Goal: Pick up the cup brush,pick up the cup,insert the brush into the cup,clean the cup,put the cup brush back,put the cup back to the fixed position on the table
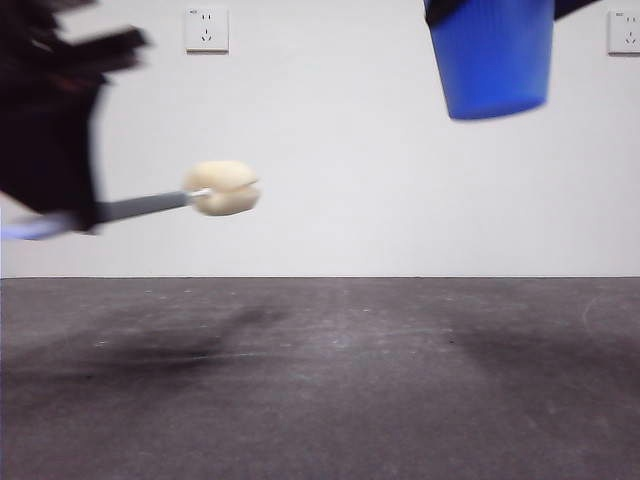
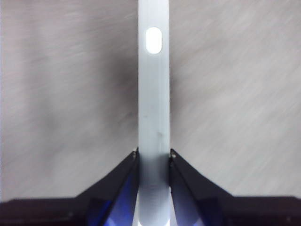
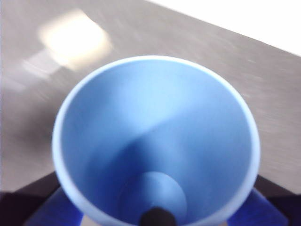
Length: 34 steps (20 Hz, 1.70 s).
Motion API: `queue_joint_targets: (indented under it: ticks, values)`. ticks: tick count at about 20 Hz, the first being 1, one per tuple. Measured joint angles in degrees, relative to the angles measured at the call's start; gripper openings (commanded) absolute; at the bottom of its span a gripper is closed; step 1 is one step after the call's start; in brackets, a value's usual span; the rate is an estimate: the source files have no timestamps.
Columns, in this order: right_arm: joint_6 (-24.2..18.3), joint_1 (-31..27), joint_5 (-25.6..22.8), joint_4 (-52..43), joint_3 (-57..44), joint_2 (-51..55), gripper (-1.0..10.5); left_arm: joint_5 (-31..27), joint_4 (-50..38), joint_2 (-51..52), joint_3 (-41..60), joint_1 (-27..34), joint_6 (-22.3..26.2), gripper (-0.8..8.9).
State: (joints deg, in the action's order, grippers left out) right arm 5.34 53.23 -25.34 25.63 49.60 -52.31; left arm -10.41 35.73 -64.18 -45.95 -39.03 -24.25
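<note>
My left gripper (image 2: 154, 157) is shut on the cup brush's grey handle (image 2: 153, 108). In the front view that arm (image 1: 50, 120) is dark at the left, holding the brush well above the table (image 1: 320, 380). The handle (image 1: 140, 207) points right, and the cream-yellow sponge head (image 1: 223, 188) is at its free end. My right gripper holds the blue cup (image 1: 493, 55) high at the upper right, base down. The right wrist view looks into the cup's open mouth (image 3: 155, 136), which hides most of the jaws. Brush and cup are apart.
Two wall sockets (image 1: 206, 30) (image 1: 624, 32) sit on the white back wall. The dark grey table carries only the arms' shadows.
</note>
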Motion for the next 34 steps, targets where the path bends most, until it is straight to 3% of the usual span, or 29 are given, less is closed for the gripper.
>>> queue_joint_targets:
  ticks: [2,7,16,27,28,31,34]
  values:
    - [1.60,0.00,1.42,-0.85,0.00,1.38,-0.2,0.87,-7.08,-5.38,-0.07,0.00,-1.36,-0.09]
    - [2.84,0.00,1.42,-0.57,0.00,1.68,-0.2,1.44,-13.90,-16.46,-0.07,0.02,-4.22,-0.09]
    - [4.17,0.00,1.40,0.11,0.00,1.68,-0.2,1.64,-23.78,-25.40,-0.07,0.55,-9.73,-0.08]
    - [4.98,0.00,1.40,1.38,0.00,1.68,-0.2,1.55,-25.18,-28.59,-0.13,2.62,-11.41,0.07]
    - [5.01,0.00,1.40,1.36,0.00,1.68,-0.2,1.55,-25.27,-28.59,-0.13,2.64,-11.41,0.46]
    - [5.01,0.00,1.40,1.29,0.00,1.64,-0.2,2.58,-25.33,-28.61,-0.13,2.67,-11.41,3.46]
    - [5.01,-0.22,1.38,0.15,0.00,0.22,-0.2,5.57,-26.05,-28.59,-0.37,2.67,-10.99,3.78]
